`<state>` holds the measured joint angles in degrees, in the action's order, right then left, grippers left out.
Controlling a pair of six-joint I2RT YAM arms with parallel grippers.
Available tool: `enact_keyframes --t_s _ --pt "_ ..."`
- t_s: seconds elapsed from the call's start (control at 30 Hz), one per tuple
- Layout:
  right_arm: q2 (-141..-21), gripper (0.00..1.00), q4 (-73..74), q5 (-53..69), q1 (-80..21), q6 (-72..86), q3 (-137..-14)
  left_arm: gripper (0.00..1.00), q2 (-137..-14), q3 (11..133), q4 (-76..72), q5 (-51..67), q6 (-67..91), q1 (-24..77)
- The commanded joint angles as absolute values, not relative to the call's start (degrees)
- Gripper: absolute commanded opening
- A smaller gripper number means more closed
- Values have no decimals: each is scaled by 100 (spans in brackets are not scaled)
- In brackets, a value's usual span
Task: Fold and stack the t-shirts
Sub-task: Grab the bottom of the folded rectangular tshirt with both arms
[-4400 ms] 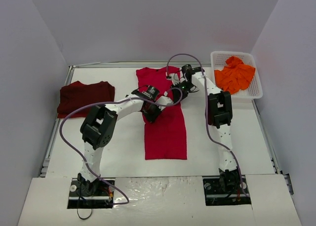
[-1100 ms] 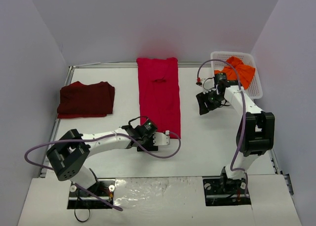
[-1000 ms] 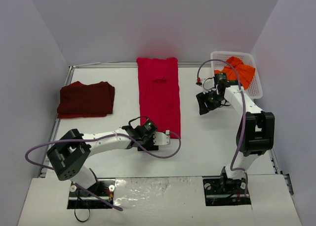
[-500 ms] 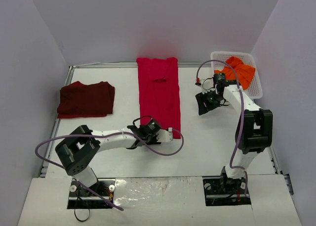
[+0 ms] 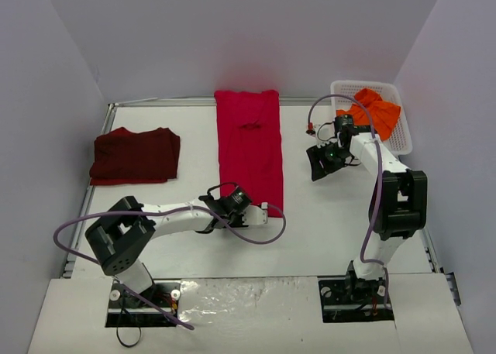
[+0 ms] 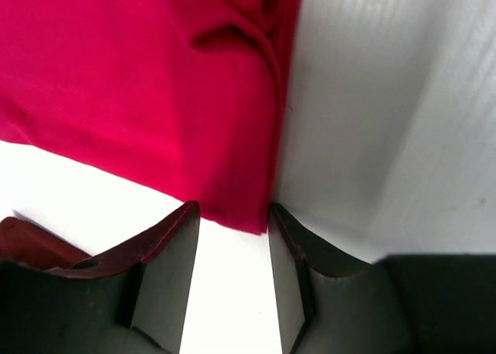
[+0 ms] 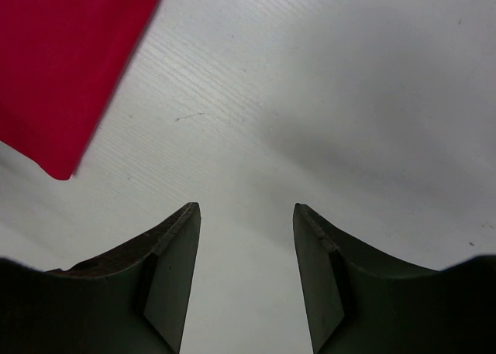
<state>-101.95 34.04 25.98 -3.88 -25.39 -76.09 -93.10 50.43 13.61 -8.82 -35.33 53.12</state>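
Note:
The bright red t-shirt (image 5: 249,149) lies flat as a long narrow strip in the middle of the table. My left gripper (image 5: 266,209) is low at its near left corner, jaws open. In the left wrist view the red shirt's corner (image 6: 232,191) reaches between the tips of the left gripper (image 6: 232,211). My right gripper (image 5: 315,166) is open and empty over bare table to the right of the shirt. The right wrist view shows the right gripper (image 7: 246,208) with a red shirt corner (image 7: 62,67) at upper left. The dark maroon t-shirt (image 5: 136,154) lies folded at the left. The orange t-shirt (image 5: 370,115) is crumpled in the basket.
The white lattice basket (image 5: 401,141) stands at the far right, just behind my right arm. Grey walls close in the table on three sides. The left arm's purple cable (image 5: 260,238) loops over the table near the red shirt's near end.
The red shirt has stayed a narrow strip, and both arms have drawn off it. In the last second my left gripper edged up to its near left corner.

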Motion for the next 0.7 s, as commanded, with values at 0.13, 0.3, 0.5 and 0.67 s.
enact_keyframes --t_s 0.13,0.3,0.5,0.67 --pt "-10292 47 3577 2663 -475 -2558 -7857 37 -8938 4905 1846 -870 -3498 5203" --pt "-10257 47 3604 2672 -483 -2575 -7831 38 -9044 4922 1688 -791 -3410 5142" --pt "-10292 48 3595 2654 -475 -2593 -7831 38 -9026 5036 1705 -633 -3375 5142" --pt "-10327 48 3604 2637 -501 -2610 -7849 38 -8965 5194 1889 -440 -3296 5142"
